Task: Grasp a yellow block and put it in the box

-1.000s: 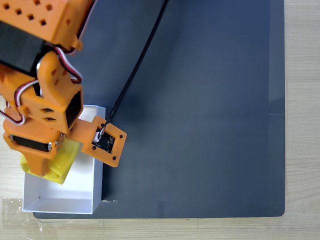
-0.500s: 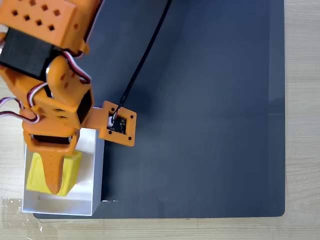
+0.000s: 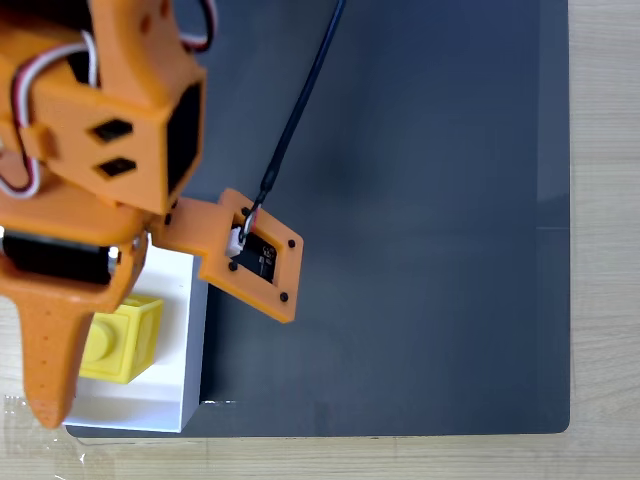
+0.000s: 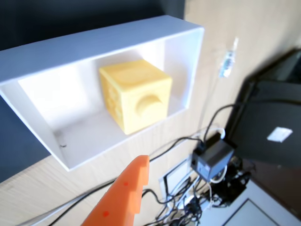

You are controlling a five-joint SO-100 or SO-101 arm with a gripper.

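Found the bright yellow plastic cube with one round stud (image 3: 120, 338) lying free on the floor of the white thin-walled open-topped box (image 3: 192, 330), towards the wall on the left of the fixed view, stud turned sideways in the wrist view (image 4: 136, 94). Looks delivered, judging by that

Cannot tell how the orange two-finger gripper (image 3: 45, 392) stands, apart or together: can make out one tapered finger (image 4: 135, 170) and nothing of its partner. Clamped on nothing, at any rate, and raised clear of the cube

Risks from here, as a guess:
- Could clip the near box wall (image 4: 70, 162) with that low fingertip on a careless sideways swing, dragging or tipping the light box off the dark grey mat (image 3: 420, 250)
- Could snag the black cable (image 3: 300, 100) running to the orange camera plate (image 3: 245, 258) if swung wide
- Could knock the cube about by dipping back in, though hardly out

Hard to read:
- Covers much of the box's upper-left part in the fixed view, arm in the way
- Cannot see the cube's underside or how flat it sits
- Blurred tangle of wires and a black adapter (image 4: 211, 157) beyond the table edge, too vague to name further
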